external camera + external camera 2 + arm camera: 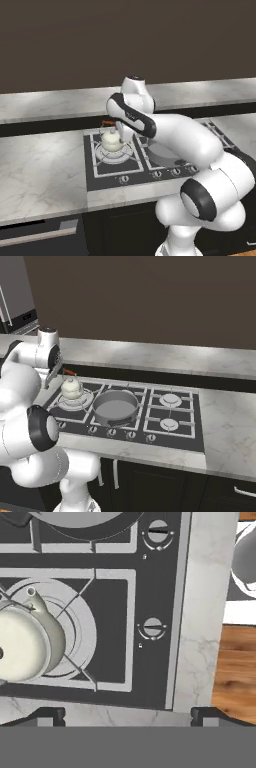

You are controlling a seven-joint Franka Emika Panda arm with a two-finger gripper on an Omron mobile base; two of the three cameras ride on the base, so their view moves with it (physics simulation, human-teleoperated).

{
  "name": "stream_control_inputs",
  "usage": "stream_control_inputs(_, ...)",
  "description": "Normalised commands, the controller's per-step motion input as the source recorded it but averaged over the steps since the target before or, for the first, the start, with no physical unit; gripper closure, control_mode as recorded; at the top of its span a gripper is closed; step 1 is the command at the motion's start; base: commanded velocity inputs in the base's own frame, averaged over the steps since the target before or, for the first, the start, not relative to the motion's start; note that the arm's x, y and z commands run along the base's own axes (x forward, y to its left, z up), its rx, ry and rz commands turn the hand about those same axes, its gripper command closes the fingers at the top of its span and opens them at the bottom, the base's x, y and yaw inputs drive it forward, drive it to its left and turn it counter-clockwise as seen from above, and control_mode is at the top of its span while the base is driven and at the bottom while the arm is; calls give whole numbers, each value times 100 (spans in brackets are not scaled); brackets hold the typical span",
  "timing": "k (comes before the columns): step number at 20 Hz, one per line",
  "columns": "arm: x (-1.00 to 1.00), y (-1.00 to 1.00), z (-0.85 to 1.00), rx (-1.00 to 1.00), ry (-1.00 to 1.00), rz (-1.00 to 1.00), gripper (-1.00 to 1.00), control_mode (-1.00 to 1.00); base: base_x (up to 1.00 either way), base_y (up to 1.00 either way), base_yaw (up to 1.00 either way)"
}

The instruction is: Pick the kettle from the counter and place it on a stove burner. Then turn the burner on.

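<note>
Two dark fingertips (49,716) show at the bottom of the hand view, set far apart at opposite sides with nothing between them, so the jaws stand fully spread and hold nothing. In the left base view the gripper (121,131) hangs just beside the kettle (112,140), on its right side and slightly above; whether it touches the kettle cannot be told. Nearest the robot lies the front strip of the counter (150,452), pale marble, running along the edge of the black cooktop (197,426). Just behind that strip sits a row of small round knobs (111,432); the hand view shows one knob (152,628) directly in front of the kettle's burner and a second knob (158,533) further along the row. The kettle sits upright on the stove burner (75,401) at the left end of the cooktop, centred on its rings inside the square grate, spout (35,599) pointing toward the cooktop's middle. A reddish-brown handle bar (69,372) shows above and behind it. Immediately to the right, on the neighbouring burner, stands a wide grey pan (115,406), close to the kettle but apart from it, and partly hidden by the arm in the left base view. Two further burners (170,400) lie bare at the right of the cooktop. Behind it a dark recess runs, then a raised marble ledge (165,358) and a dark brown wall (150,296).
</note>
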Motion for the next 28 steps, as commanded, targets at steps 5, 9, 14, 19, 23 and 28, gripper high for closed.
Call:
stream_control_inputs(5, -3, 0, 0, -13, 0, 38, -100, -100, 0, 0, 0)
stream_control_inputs(9, 0, 0, 0, -16, 0, 45, -100, -100, 0, 0, 0)
stream_control_inputs(14, -3, 0, 0, -12, 0, 52, -100, -100, 0, 0, 0)
stream_control_inputs(19, -42, 0, 0, -3, -1, 49, -100, -100, 0, 0, 0)
stream_control_inputs(23, -46, 0, -12, 0, -7, 37, -100, -100, 0, 0, 0)
stream_control_inputs(28, -16, 0, -22, 2, -8, 27, -100, -100, 0, 0, 0)
